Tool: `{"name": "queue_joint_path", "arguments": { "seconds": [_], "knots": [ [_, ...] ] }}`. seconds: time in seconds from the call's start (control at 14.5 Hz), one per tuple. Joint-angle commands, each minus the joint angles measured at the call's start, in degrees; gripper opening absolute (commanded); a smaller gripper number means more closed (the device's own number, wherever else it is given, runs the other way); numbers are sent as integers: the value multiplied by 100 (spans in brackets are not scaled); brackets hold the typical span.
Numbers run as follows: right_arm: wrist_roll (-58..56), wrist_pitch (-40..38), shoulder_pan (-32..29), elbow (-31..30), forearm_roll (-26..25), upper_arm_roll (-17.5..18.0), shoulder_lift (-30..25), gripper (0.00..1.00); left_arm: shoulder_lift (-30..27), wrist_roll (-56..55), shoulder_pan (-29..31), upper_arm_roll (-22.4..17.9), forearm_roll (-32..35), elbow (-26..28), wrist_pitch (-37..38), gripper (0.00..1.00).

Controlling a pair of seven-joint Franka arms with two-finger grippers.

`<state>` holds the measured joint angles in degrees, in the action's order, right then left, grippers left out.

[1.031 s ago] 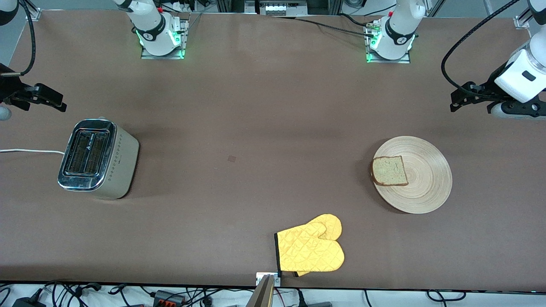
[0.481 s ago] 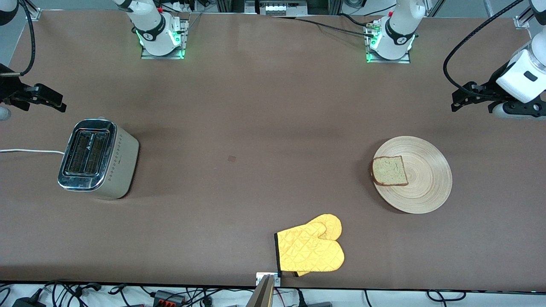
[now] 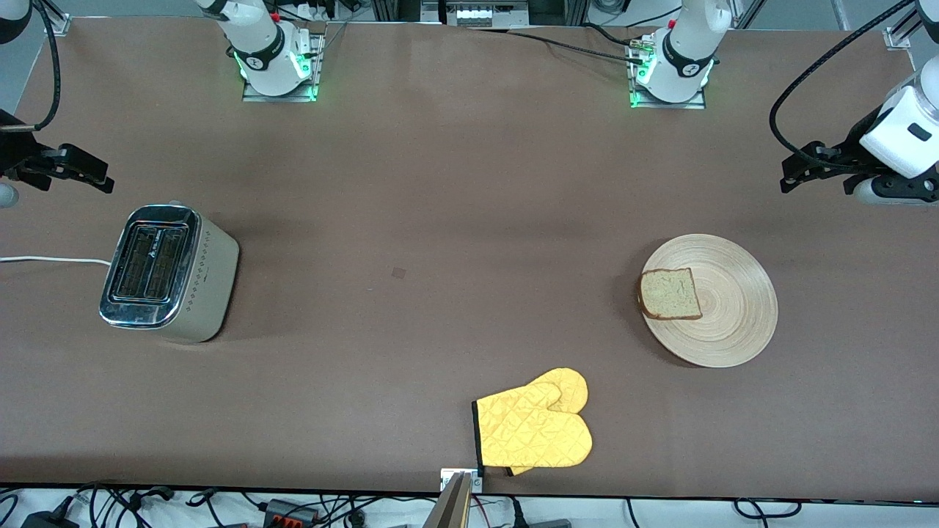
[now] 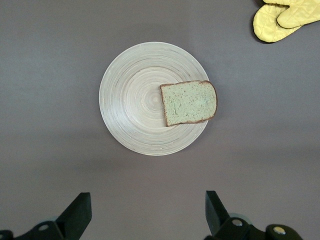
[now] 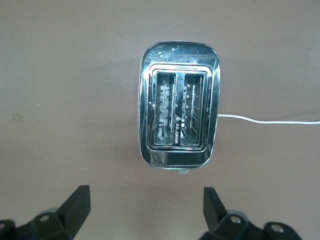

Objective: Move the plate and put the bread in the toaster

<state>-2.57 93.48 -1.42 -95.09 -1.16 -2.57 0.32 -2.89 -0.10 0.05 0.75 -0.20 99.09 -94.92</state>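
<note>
The round wooden plate [image 3: 726,308] lies toward the left arm's end of the table and fills the middle of the left wrist view as the plate [image 4: 130,100]. The bread [image 3: 669,293] lies flat on the plate's rim, on the side facing the toaster; the left wrist view also shows the bread [image 4: 189,102]. The chrome-topped toaster [image 3: 169,273] stands toward the right arm's end, both slots empty in the right wrist view of the toaster [image 5: 179,105]. My left gripper [image 3: 786,176] [image 4: 146,197] hangs open over bare table beside the plate. My right gripper [image 3: 103,176] [image 5: 146,191] hangs open over bare table beside the toaster.
A yellow oven mitt [image 3: 535,425] lies near the table's front edge, nearer to the front camera than the plate; the left wrist view catches the mitt [image 4: 285,17] at its border. The toaster's white cord [image 3: 44,259] runs off the right arm's end.
My left gripper has drifted slightly toward the left arm's end of the table. The right gripper, plate, bread and toaster have not moved.
</note>
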Motion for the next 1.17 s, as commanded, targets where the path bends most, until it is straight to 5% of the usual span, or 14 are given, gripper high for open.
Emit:
{"name": "queue_joint_path", "arguments": {
  "seconds": [0.0,0.76,0.96,1.1],
  "knots": [
    [46,3,-25,26,-25,11,3,100,86,28,13,4,143,-188,106,100],
    [46,126,19,17,-86,28,82,100,736,27,30,-5,142,-776,431,100],
    [46,240,10,-9,-86,28,82,100,1166,675,695,4,55,-927,387,100],
    [46,240,1,-18,-86,28,82,100,1534,1325,1249,4,-574,-1049,238,100]
  ]
}}
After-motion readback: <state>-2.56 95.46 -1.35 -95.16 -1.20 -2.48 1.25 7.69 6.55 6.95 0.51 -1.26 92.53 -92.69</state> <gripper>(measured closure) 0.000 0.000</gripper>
